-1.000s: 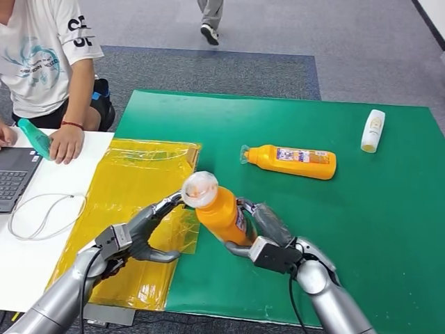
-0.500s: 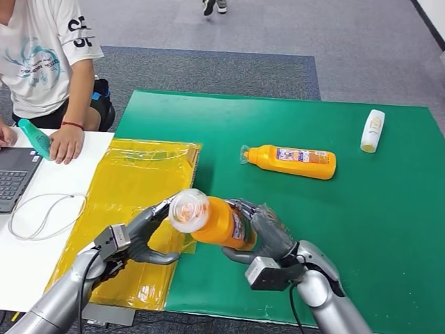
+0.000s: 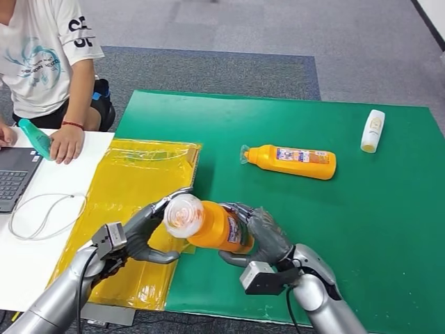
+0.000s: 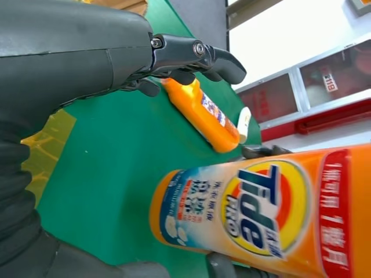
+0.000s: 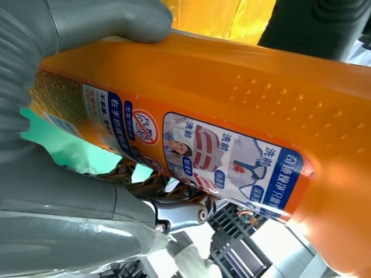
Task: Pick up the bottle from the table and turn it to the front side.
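The right hand [image 3: 262, 236] is gripping the orange bottle [image 3: 217, 224] around its lower body, holding it lifted on its side just above the near edge of the green mat [image 3: 367, 229], its cap end pointing at the left hand [image 3: 138, 233]. That hand is waiting just beside the cap with fingers apart, holding nothing. To do the turn well, the right hand should be rolling the bottle slowly with a firm grip, so the front label ends up facing forward and the body does not slip.
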Robot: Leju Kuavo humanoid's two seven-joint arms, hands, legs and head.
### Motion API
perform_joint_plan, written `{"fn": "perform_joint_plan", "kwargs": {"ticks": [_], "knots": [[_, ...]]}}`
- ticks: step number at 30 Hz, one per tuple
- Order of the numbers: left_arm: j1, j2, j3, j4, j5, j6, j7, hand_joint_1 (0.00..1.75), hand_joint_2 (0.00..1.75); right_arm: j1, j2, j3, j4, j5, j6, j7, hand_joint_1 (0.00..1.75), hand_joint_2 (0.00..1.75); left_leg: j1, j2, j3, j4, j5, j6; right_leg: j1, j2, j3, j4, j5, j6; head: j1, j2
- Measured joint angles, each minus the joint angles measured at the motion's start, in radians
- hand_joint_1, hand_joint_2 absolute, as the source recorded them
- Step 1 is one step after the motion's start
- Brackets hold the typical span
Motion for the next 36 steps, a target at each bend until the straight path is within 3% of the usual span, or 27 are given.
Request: {"fn": "perform_joint_plan", "kwargs": {"ticks": [15, 36], "knots": [[-0.116, -0.047, -0.094, -0.039, 0.012, -0.042, 0.023, 0.00, 1.75, -0.046, 0.031, -0.006, 0.109, 0.000, 0.017, 0.000, 1.75, 1.75, 0.000, 0.000, 0.000, 0.000, 0.001, 0.000, 0.000, 0.000, 0.000, 0.000, 0.001, 0.000, 0.000, 0.000], [-0.123, -0.062, -0.130, -0.040, 0.053, -0.019, 0.034, 0.00, 1.75, -0.014, 0.046, -0.001, 0.080, 0.075, -0.087, 0.019, 1.75, 1.75, 0.000, 0.000, 0.000, 0.000, 0.000, 0.000, 0.000, 0.000, 0.000, 0.000, 0.000, 0.000, 0.000, 0.000]]}}
